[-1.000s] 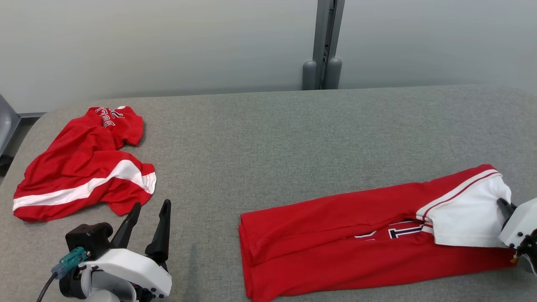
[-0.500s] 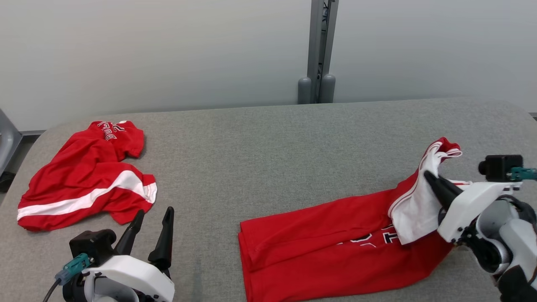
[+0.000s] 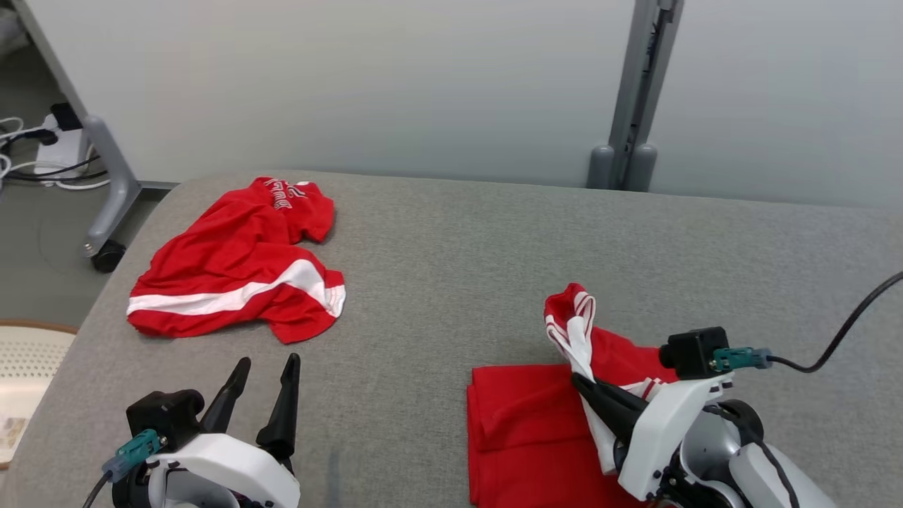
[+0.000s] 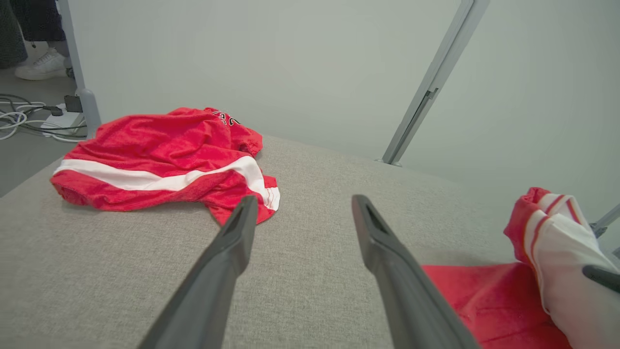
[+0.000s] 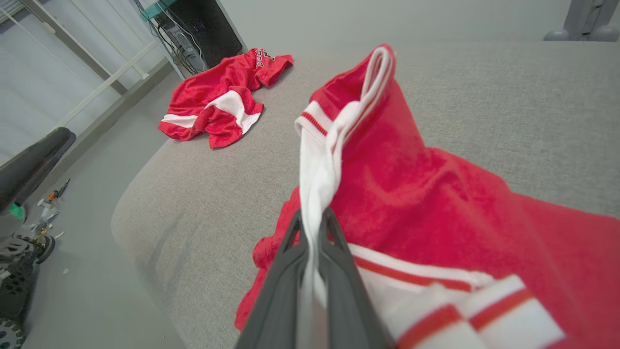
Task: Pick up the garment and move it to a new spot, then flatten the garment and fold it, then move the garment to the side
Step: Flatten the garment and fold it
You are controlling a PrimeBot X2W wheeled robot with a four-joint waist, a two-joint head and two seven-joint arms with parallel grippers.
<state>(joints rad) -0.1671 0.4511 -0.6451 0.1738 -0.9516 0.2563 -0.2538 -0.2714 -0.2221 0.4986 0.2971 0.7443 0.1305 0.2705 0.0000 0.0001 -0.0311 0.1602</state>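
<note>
The garment (image 3: 522, 423) is red with a white striped sleeve and lies folded on the grey padded table (image 3: 451, 268) at the front right. My right gripper (image 3: 582, 384) is shut on its white sleeve end and holds it lifted above the red body. The right wrist view shows the white cloth pinched between the fingers of the right gripper (image 5: 312, 218), with the red garment (image 5: 426, 194) draped to the right. My left gripper (image 3: 264, 367) stands open over bare table at the front left, holding nothing. In its wrist view the left gripper (image 4: 304, 201) points between both garments, with the lifted sleeve (image 4: 557, 232) at right.
A second red garment with a white stripe (image 3: 233, 268) lies crumpled at the table's back left. A grey post (image 3: 635, 92) rises behind the table. Left of the table's edge are a cream basket (image 3: 28, 353), a wheeled stand leg (image 3: 106, 183) and floor cables.
The right gripper has carried the lifted sleeve end leftward over the garment's body, doubling it over. The head camera has turned, shifting the whole view. The left gripper has kept its place, open.
</note>
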